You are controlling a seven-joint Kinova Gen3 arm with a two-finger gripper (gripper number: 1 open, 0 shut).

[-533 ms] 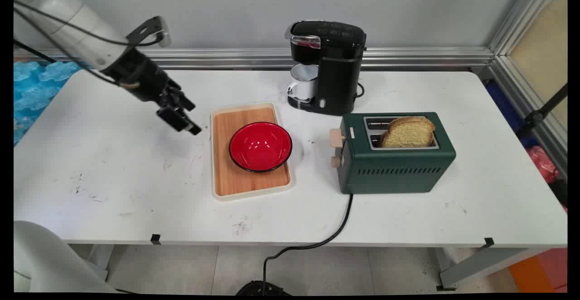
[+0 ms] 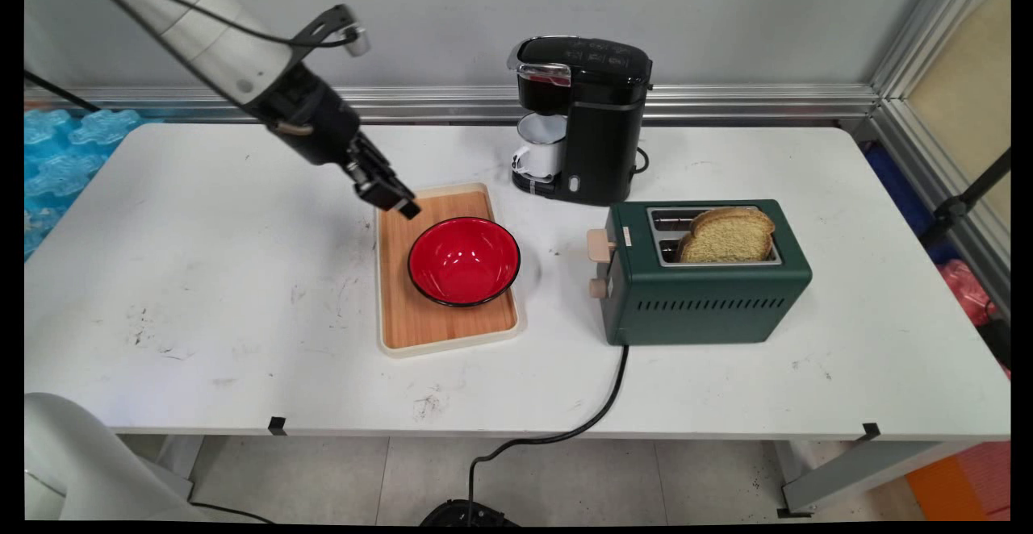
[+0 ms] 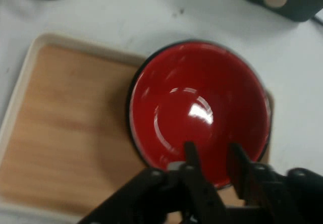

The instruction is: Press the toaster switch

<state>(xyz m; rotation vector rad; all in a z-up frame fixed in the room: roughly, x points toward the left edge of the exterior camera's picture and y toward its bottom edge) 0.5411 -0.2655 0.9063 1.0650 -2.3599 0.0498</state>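
You have bright, even overhead light across the white worktop [image 2: 202,276], leaving only soft, faint shadows beside the toaster [image 2: 706,276] and the wooden tray [image 2: 420,324]. Small white glints sit on the glossy inside of the red bowl [image 2: 464,260] in both views. In the hand view everything is soft and slightly smeared, the bowl's [image 3: 202,108] rim and the pincer [image 3: 214,156] alike.

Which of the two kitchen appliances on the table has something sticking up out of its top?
The green toaster, at the table's right: a slice of bread stands up from its slot. The black coffee maker behind it only shelters a white mug under its spout.
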